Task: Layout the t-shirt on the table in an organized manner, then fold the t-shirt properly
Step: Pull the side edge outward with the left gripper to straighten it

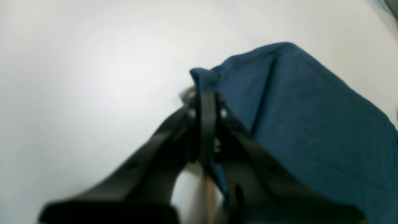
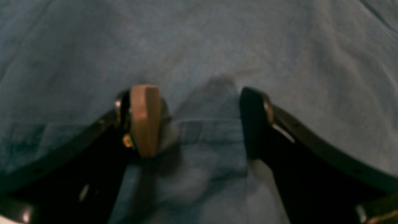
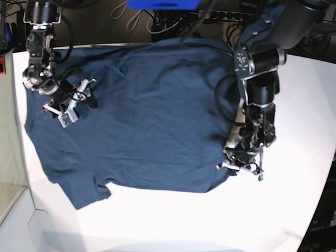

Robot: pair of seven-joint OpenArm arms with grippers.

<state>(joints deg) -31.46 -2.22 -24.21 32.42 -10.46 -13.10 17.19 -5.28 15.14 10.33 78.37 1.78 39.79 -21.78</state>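
Note:
The navy t-shirt (image 3: 152, 115) lies spread over the white table (image 3: 294, 157), with one sleeve (image 3: 79, 191) at the front left. My left gripper (image 3: 239, 167) is at the shirt's front right corner. In the left wrist view it (image 1: 203, 102) is shut on a lifted fold of the shirt's edge (image 1: 311, 124) above the table (image 1: 77, 93). My right gripper (image 3: 83, 101) is over the shirt's left part. In the right wrist view it (image 2: 196, 105) is open, jaws wide apart, close over the cloth (image 2: 217, 46), with a hem seam running between the fingertips (image 2: 144, 118).
Cables and a power strip (image 3: 231, 16) lie behind the table, with a blue object (image 3: 163, 4) at the top. A red item (image 3: 1, 65) sits at the far left edge. Bare table shows along the front (image 3: 184, 220) and right.

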